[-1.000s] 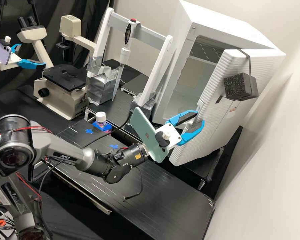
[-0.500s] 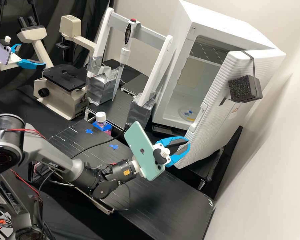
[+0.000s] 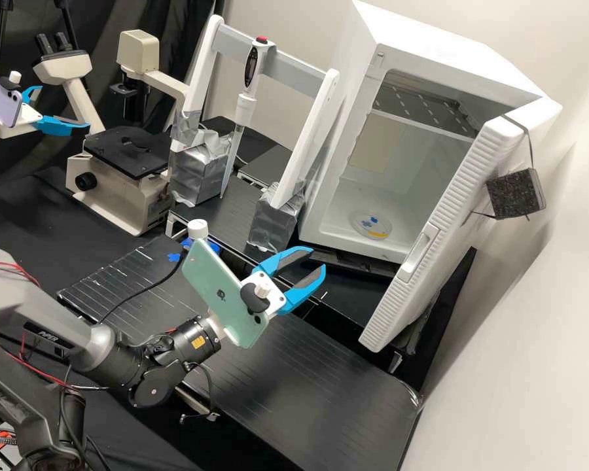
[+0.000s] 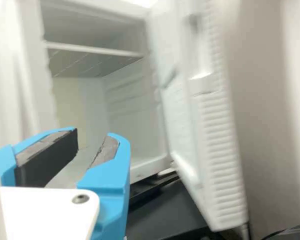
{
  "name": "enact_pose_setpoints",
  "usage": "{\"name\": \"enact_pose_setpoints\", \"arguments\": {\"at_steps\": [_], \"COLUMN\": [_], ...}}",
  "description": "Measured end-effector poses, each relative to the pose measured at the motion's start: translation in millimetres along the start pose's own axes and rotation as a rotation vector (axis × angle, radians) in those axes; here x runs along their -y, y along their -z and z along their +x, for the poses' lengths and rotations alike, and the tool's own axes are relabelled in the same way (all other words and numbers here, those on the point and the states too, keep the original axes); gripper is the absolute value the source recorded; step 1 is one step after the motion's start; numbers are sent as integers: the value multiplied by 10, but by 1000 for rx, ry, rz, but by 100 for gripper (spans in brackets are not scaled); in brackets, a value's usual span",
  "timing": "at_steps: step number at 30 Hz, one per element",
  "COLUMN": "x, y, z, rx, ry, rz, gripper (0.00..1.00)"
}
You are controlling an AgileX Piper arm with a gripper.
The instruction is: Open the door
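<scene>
The hand [image 3: 317, 259] hangs empty over the table [image 3: 301, 386], its two blue fingers spread with a gap between them, touching nothing. A second ago they were at the edge of the door [image 3: 464, 190], beside its handle [image 3: 420, 254]; since then the arm has drawn back and the door has swung wider, away from the white cabinet [image 3: 438, 52]. Now I can see well inside, to the shelf [image 3: 432, 124] and the round dish [image 3: 372, 224] on the floor. To my eye the opening is as good as done, unless the door drifts back.
</scene>
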Motion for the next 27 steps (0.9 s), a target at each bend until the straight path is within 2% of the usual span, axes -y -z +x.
{"name": "enact_pose_setpoints", "arguments": {"at_steps": [2, 12, 27], "x": [49, 256, 354], "y": [16, -2, -65], "z": [-29, -51, -70], "rx": [-8, -9, 33], "ry": [22, 115, 113], "rz": [2, 58, 117], "gripper": [100, 100, 100]}}
